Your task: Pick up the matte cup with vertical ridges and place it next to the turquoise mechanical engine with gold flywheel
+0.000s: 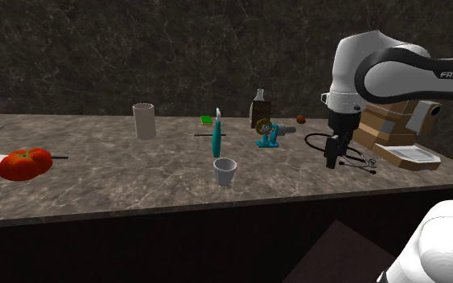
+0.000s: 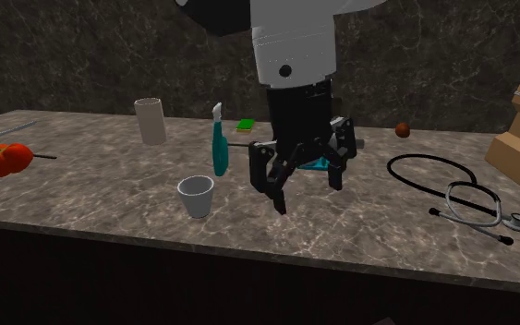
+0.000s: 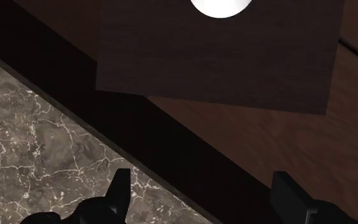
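Two cups stand on the marble counter [image 1: 136, 181]: a tall beige one [image 1: 144, 120] [image 2: 151, 120] at the back and a small pale tapered one [image 1: 225, 170] [image 2: 196, 196] near the front edge. I cannot tell which is ridged. The turquoise engine with a gold flywheel [image 1: 269, 133] sits right of the small cup; in the second exterior view the hand mostly covers the engine [image 2: 320, 164]. My gripper [image 1: 333, 157] [image 2: 306, 192] [image 3: 203, 191] hangs open and empty high above the counter, right of the engine in the shoulder view, well away from both cups.
A red tomato [image 1: 25, 163] lies far left. A slim turquoise object [image 1: 216, 137] stands between the cups. A dark bottle [image 1: 259, 108] is behind the engine. A stethoscope [image 1: 349, 154] and cardboard boxes [image 1: 397, 133] lie right of the gripper. The counter's front edge [image 3: 75, 121] is far below the hand.
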You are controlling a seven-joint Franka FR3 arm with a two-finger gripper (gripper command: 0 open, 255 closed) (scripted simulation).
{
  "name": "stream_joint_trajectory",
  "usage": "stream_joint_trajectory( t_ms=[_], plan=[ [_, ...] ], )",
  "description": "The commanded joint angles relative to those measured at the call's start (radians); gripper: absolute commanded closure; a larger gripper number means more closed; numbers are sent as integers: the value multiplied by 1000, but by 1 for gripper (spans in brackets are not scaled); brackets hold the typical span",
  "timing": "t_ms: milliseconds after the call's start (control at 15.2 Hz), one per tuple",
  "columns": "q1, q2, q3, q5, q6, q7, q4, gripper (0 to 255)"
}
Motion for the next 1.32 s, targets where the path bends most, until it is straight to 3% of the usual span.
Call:
stream_joint_trajectory(
  t_ms=[0, 660, 1254],
  plan=[
    [0, 0, 0, 0, 0, 0, 0, 0],
    [18, 348, 104, 21, 237, 139, 133, 0],
    [28, 685, 177, -38, 355, 271, 363, 0]
  ],
)
